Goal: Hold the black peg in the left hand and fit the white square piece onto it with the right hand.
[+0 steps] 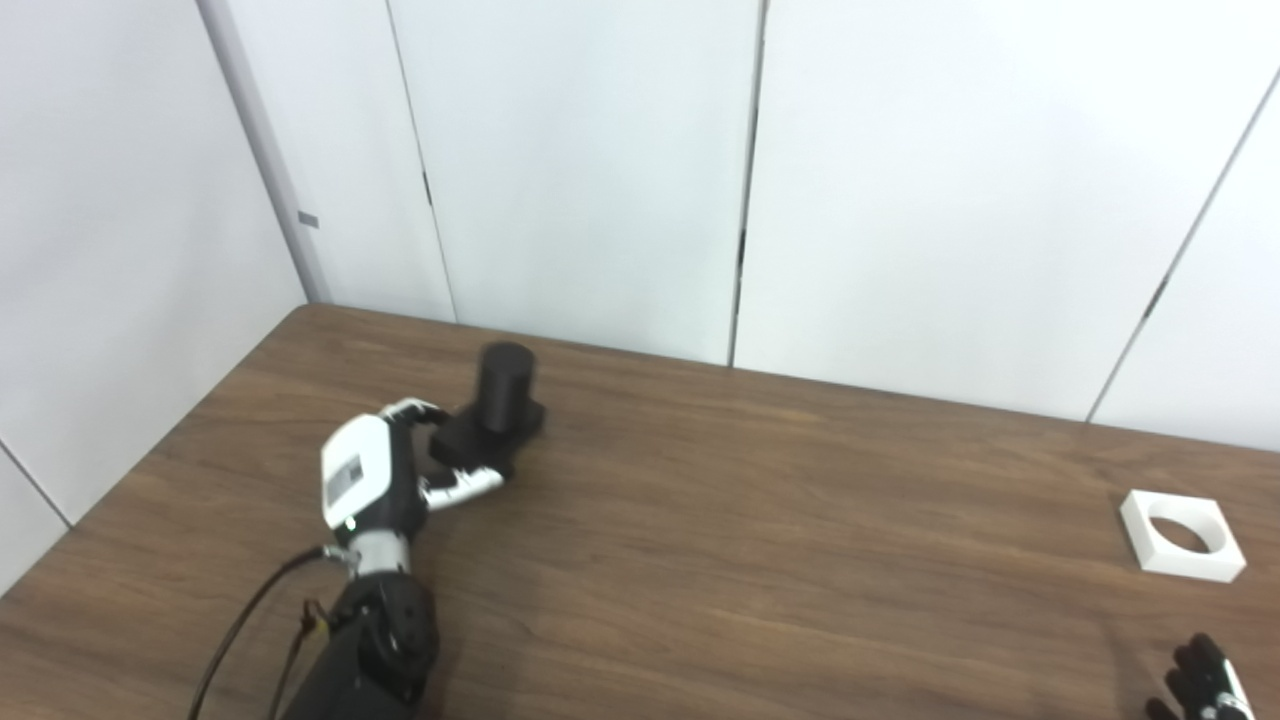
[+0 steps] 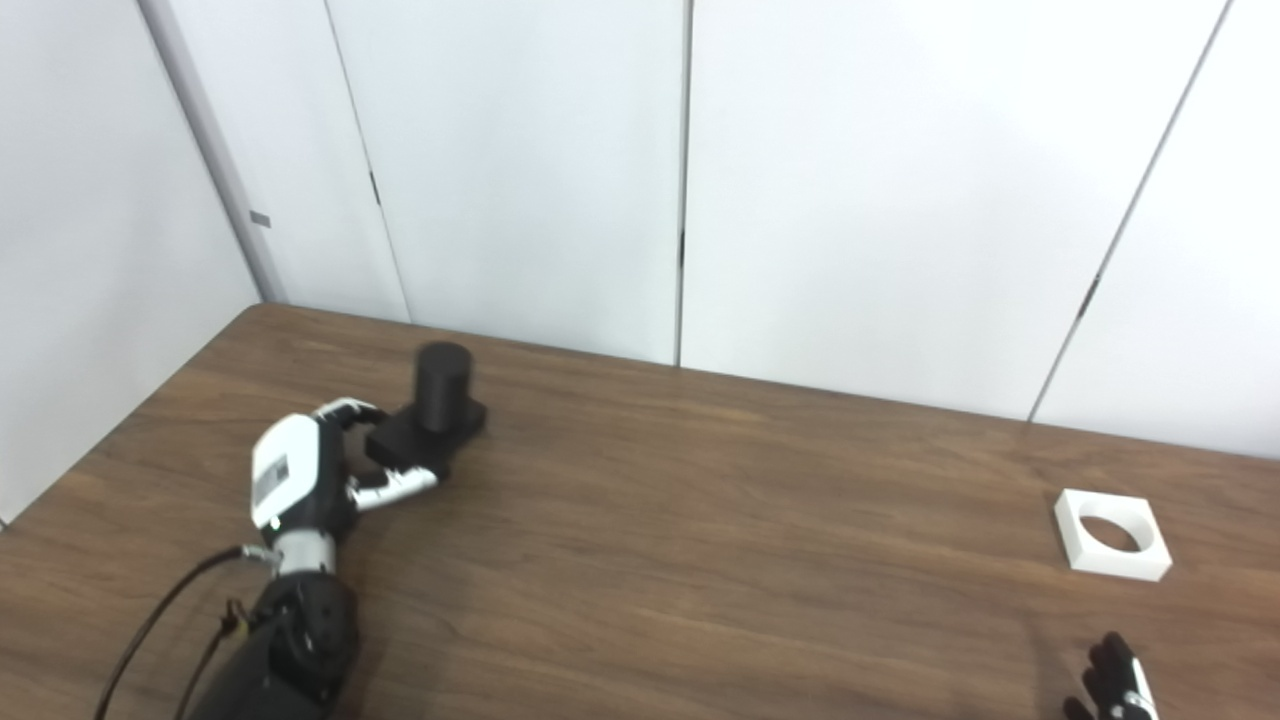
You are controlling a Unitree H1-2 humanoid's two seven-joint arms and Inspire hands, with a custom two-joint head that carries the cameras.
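black peg (image 1: 498,412) upright in the moving left hand, far left | left hand (image 1: 385,478) curls around its base, grip looks partial; may tip while carried | white square piece (image 1: 1183,535) well apart, far right | right hand (image 1: 1205,685) mostly out of frame, state unclear

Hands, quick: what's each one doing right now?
Left hand: fingers around the black peg's base, moving it quickly.
Right hand: only fingertips visible; cannot tell.

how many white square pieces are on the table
1: the white square piece lies flat near the table's right edge, apart from the right robot hand. None other shows; nothing seems hidden.
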